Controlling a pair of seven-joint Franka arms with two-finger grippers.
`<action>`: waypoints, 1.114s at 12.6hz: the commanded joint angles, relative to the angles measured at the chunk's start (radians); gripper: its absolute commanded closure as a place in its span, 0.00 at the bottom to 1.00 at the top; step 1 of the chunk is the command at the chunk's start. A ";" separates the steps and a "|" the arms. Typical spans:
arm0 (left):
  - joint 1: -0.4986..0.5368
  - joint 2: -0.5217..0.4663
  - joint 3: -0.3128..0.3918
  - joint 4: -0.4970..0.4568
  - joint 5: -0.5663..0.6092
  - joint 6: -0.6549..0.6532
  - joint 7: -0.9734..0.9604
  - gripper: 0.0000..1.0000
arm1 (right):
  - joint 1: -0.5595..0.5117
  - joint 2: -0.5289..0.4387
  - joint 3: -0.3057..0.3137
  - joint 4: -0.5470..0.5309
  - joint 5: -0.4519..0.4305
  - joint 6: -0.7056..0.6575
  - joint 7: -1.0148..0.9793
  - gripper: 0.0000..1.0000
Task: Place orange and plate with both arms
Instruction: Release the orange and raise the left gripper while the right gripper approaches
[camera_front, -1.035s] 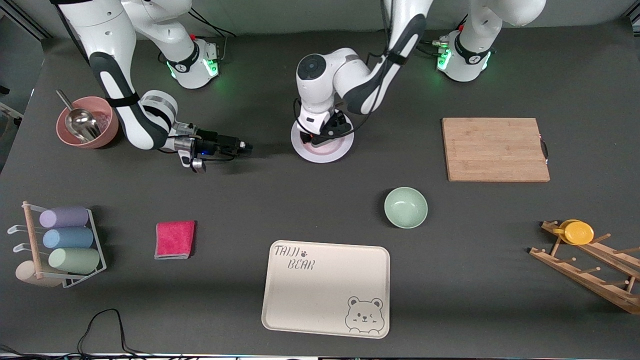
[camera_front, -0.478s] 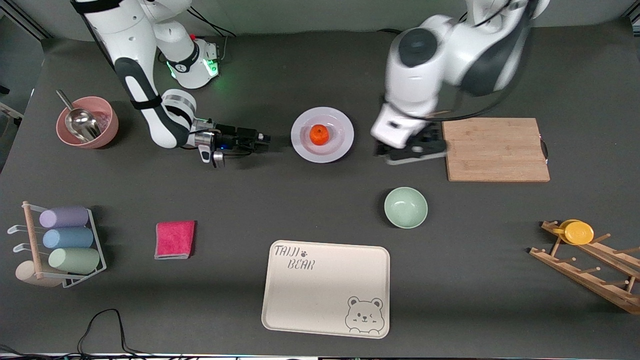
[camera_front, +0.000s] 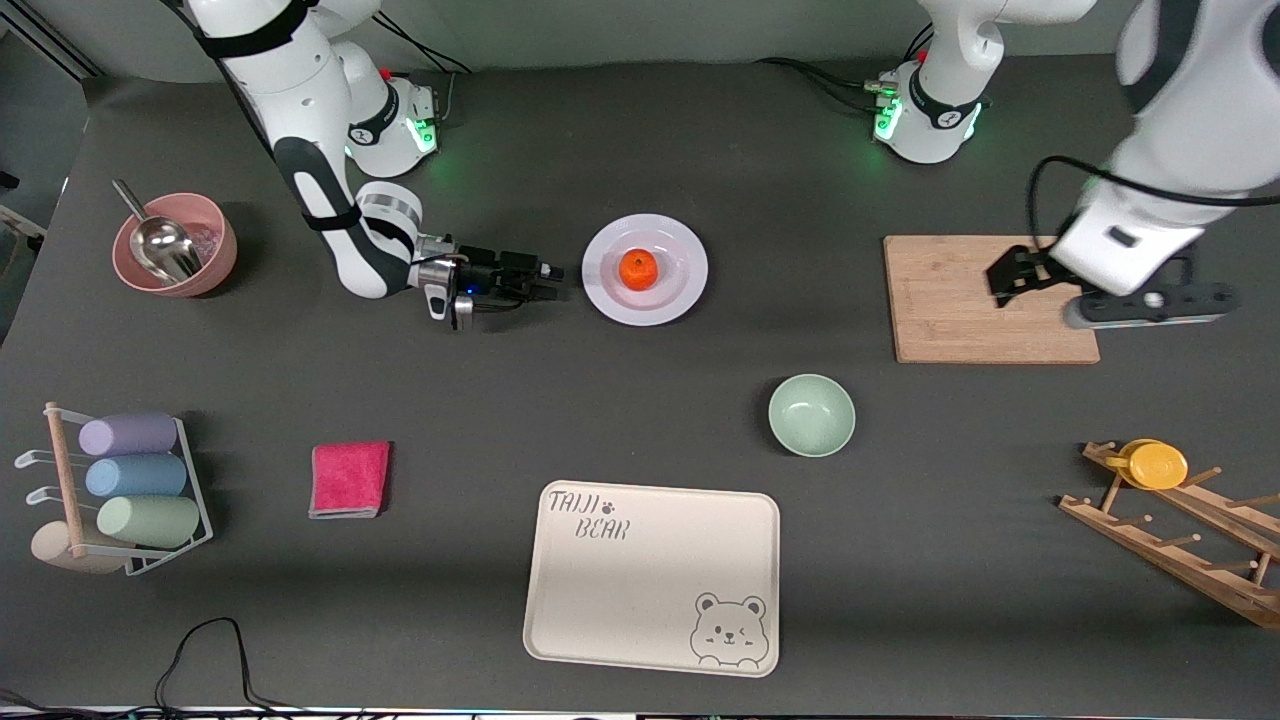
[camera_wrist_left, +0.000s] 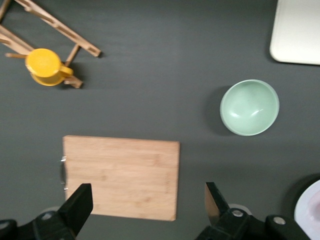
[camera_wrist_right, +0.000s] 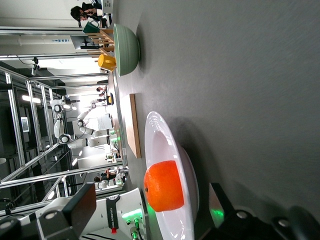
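Orange (camera_front: 638, 268) sitting in centre of plate (camera_front: 645, 269), one fruit on one dish, plate flat on table between the two arm bases, farther from front camera than mint bowl (camera_front: 811, 415). Right gripper (camera_front: 545, 277) low and level just beside plate rim on the right arm's side, jaws wide apart, nothing held; right wrist view confirms rim (camera_wrist_right: 165, 165) and fruit (camera_wrist_right: 164, 186) dead ahead between the fingers. Left gripper (camera_front: 1110, 290) up over cutting board (camera_front: 990, 298), jaws spread, empty; left wrist view looking down on board (camera_wrist_left: 120, 177) and bowl (camera_wrist_left: 249, 107).

Risks, as judged from here:
- Rim pinch from one side likely to tilt plate; round fruit then rolls off.
- Glossy, thin rim: shallow bite could slip, or a nudge could shove plate along table rather than lift it.
- Fast carry or abrupt stop: fruit rolls off the shallow centre.
- Destination unclear; probably bear-printed tray (camera_front: 652, 577), only a guess.

Count:
- oranges 1; plates 1; mint bowls 1
- cutting boards 1; trays 1
- pink bowl with metal scoop (camera_front: 175, 243) 1
- red cloth (camera_front: 349, 479) 1
- wire rack (camera_front: 125, 495) 1, three cups lying in it, a fourth cream one beside
- wooden peg rack (camera_front: 1180, 535) 1, one yellow mug (camera_front: 1155, 465) on it
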 joint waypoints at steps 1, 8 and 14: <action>0.063 -0.038 -0.010 0.023 -0.011 -0.054 0.114 0.00 | 0.072 0.030 -0.004 0.022 0.091 -0.001 -0.041 0.00; 0.110 -0.064 0.002 0.038 -0.022 -0.094 0.184 0.00 | 0.145 0.099 -0.004 0.061 0.163 -0.003 -0.110 0.00; 0.109 -0.063 0.001 0.058 -0.051 -0.136 0.188 0.00 | 0.176 0.131 -0.004 0.087 0.216 -0.001 -0.170 0.38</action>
